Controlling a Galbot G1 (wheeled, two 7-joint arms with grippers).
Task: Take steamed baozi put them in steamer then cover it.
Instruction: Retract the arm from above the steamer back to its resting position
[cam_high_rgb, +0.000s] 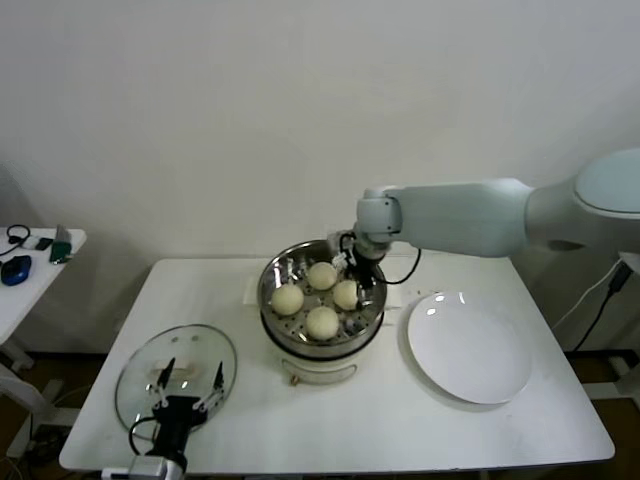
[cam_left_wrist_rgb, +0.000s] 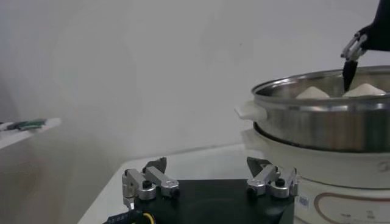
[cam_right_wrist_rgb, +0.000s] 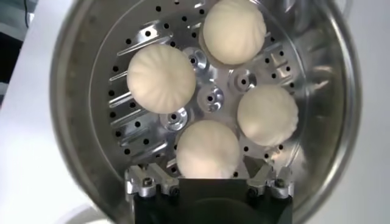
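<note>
Four cream-white, faintly pleated baozi (cam_right_wrist_rgb: 207, 148) sit in a shiny silver steamer (cam_high_rgb: 272, 300) with a hole-dotted floor, beside a plain white plate (cam_high_rgb: 470, 350) on the white counter (cam_high_rgb: 350, 420).

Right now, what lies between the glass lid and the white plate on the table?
In the head view, the steamer with four baozi inside stands between the lid and the plate. The right gripper hangs over it.

Four buns (cam_high_rgb: 321, 321) sit in the steamer (cam_high_rgb: 270, 300) mid-tabletop (cam_high_rgb: 380, 420) — lid (cam_high_rgb: 140, 372) to its left, apparently lying flat, plate (cam_high_rgb: 470, 350) to its right.
</note>
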